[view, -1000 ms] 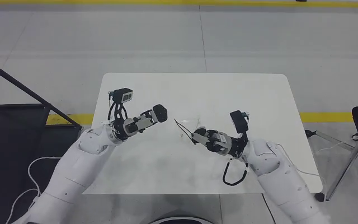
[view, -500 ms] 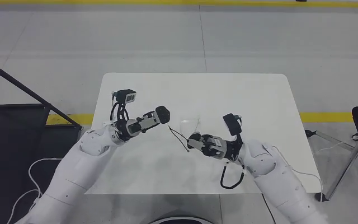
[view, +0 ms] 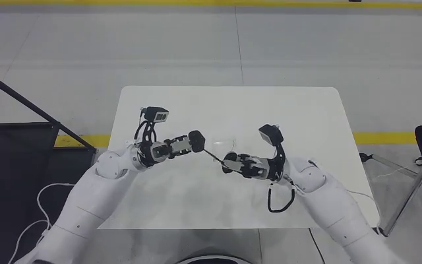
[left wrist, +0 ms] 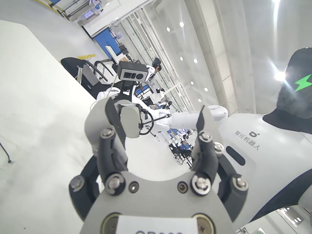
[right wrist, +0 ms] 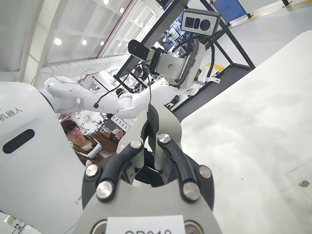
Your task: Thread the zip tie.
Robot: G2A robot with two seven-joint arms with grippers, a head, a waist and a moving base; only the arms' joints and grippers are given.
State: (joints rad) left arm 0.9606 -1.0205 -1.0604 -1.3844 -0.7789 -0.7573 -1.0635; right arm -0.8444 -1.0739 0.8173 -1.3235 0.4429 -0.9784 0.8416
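From above, my left gripper (view: pixel 196 140) hangs over the white table (view: pixel 297 112), left of centre. My right gripper (view: pixel 229 162) sits just to its right and a little nearer to me, and the two point at each other. The zip tie (view: pixel 213 156) is a thin black line between them. Its near end is pinched in my right gripper, and the strap slants far and left, bending back just beside the tip of my left gripper, its free end over my right gripper. From this height I cannot tell whether that bend touches my left gripper or stops short of it.

In my left wrist view, my left fingers (left wrist: pixel 111 116) stand spread wide, with nothing pinched between them. Through the gap I see my right gripper farther off, above the table, and a thin dark strand juts out from it. I cannot tell whether that strand reaches into the gap.

In my right wrist view, my right fingers (right wrist: pixel 152 119) are pressed together at the tips. The thin black strap rises from between them toward my left gripper, which hangs farther off. I cannot make out where the strap's bend lies against it.
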